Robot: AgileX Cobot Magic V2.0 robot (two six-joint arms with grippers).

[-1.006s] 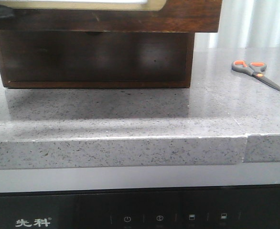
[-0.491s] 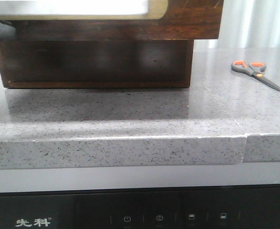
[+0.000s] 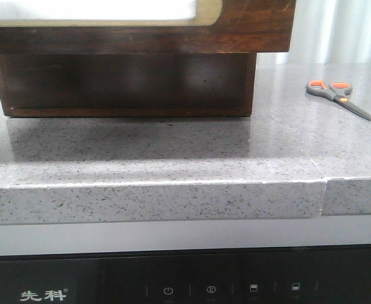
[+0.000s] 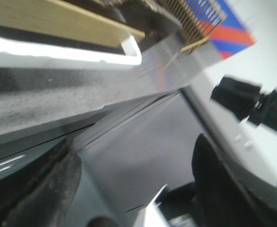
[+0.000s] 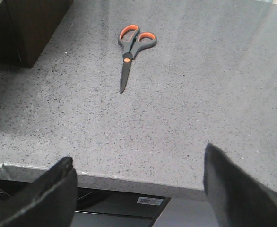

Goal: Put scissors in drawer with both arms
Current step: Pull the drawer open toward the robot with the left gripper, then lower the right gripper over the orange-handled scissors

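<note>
The scissors (image 3: 337,96) lie flat on the grey counter at the right, grey handles with orange loops, apart from the cabinet. In the right wrist view the scissors (image 5: 131,49) lie ahead of my open, empty right gripper (image 5: 138,189), which hovers over the counter's front edge. The dark brown drawer (image 3: 255,25) stands pulled out at the top of the front view, showing its cream rim and white inside. My left gripper (image 4: 134,189) is open and empty, off the counter edge; its view is blurred. Neither arm shows in the front view.
The dark wooden cabinet (image 3: 128,82) stands on the counter at back left, under the drawer; its corner also shows in the right wrist view (image 5: 30,28). The counter's front edge (image 3: 173,199) has a seam at the right. A black appliance panel (image 3: 185,285) lies below.
The drawer front has come lower and nearer in the front view. The grey blur of the left arm beside the drawer's left end has gone from view. The scissors have not moved.
</note>
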